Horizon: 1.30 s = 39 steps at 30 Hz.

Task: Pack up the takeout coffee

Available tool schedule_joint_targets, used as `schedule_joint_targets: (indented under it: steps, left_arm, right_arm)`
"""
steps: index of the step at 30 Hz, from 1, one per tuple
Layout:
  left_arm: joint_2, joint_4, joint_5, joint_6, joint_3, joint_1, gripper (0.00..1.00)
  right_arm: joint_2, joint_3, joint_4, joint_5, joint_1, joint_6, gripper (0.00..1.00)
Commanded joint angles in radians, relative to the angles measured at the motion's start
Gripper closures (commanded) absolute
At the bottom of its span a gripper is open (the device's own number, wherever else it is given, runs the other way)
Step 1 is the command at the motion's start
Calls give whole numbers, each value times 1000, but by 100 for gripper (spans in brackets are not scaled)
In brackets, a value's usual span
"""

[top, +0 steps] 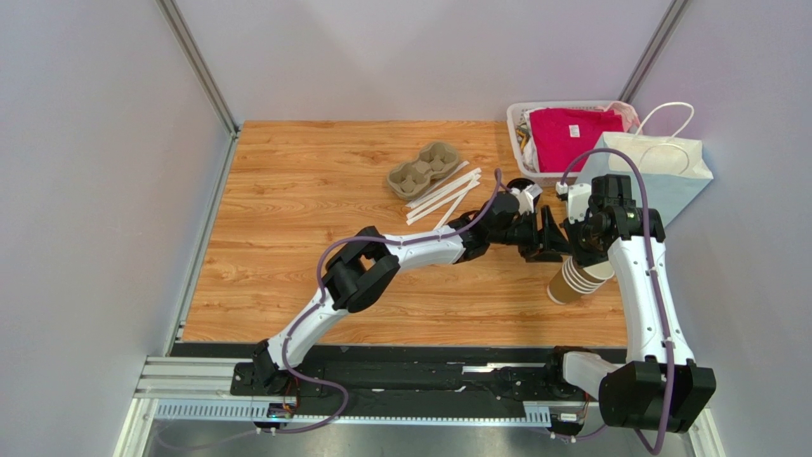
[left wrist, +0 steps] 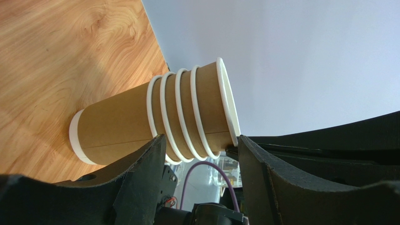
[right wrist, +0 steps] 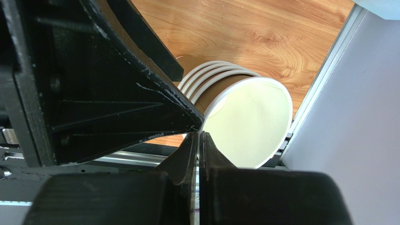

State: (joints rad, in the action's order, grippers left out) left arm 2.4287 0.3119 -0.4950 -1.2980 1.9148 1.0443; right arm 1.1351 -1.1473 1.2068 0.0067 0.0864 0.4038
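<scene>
Table (top: 314, 200): wood-grain top, walled in by grey panels.

White paper bag (top: 658, 171): stands upright at the far right with handles up, presumably ready to receive the order.

White basket (top: 517, 119): just left of the bag, holding red cloth (top: 572, 133).

Pulp cup carrier (top: 424, 169): far centre, well apart from my arms, with white sticks (top: 443, 195) scattered just beside it.

Stack of cups (top: 578, 278): lidless, tilted, base on the table at the right. My left pincer (left wrist: 199, 157) stands spread beside its rim end. My right pincer (right wrist: 199, 137) is pressed together at the rim of the top cup (right wrist: 246, 124). I judge it nips that wall, which would explain the lean.

Takeout coffee: no lidded cup confirmed. A dark round object (top: 521, 185) in front of the basket may be it. I cannot tell.

Writing: none legible anywhere.
</scene>
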Motion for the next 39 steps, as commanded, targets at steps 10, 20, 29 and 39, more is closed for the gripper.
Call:
schedule_joint_targets:
  steps: [10,20,29,39]
  left_arm:
    - [3,18,-4,-12,0,17,36]
    - [-2,26,-4,5,-13,11,32]
    - [-25,58,-5,-11,-43,7,27]
    - [-162,52,-72,-7,-127,-33,3]
  right_arm:
    - [-28,-104,23,12,-2,4,100]
    - [-77,-132,83,32,-2,49,100]
    - [-107,-250,175,36,-2,64,100]
    - [-80,-468,260,-86,-5,101,100]
